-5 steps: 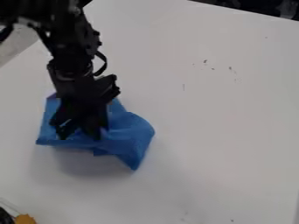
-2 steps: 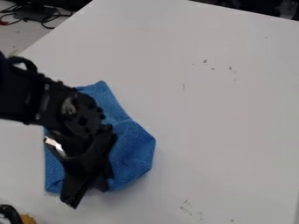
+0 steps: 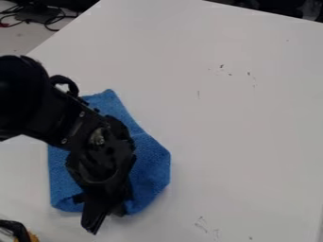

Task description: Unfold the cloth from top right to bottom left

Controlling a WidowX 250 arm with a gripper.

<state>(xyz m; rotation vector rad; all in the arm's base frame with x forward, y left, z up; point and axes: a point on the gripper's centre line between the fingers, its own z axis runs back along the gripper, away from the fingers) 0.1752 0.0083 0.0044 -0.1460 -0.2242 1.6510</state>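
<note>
The black gripper point(image 3: 106, 206) hangs at the lower left of the camera view, over the cloth's bottom edge, with its tip reaching a little past that edge. Beneath it the blue cloth point(image 3: 150, 158) lies spread on the white table, its top corner pointing up and its right side bulging outward. The gripper and arm hide much of the cloth's middle and left part, and whether the gripper has hold of it is hidden.
The white table point(image 3: 233, 137) extends to the right and has small dark marks. A black and orange object point(image 3: 18, 231) sits at the bottom left corner. Dark cables point(image 3: 47, 19) lie beyond the table's edge at the upper left.
The gripper has moved down the view, then slightly right. The cloth, earlier bunched with a corner pointing down, now lies larger and flatter, reaching further down and up.
</note>
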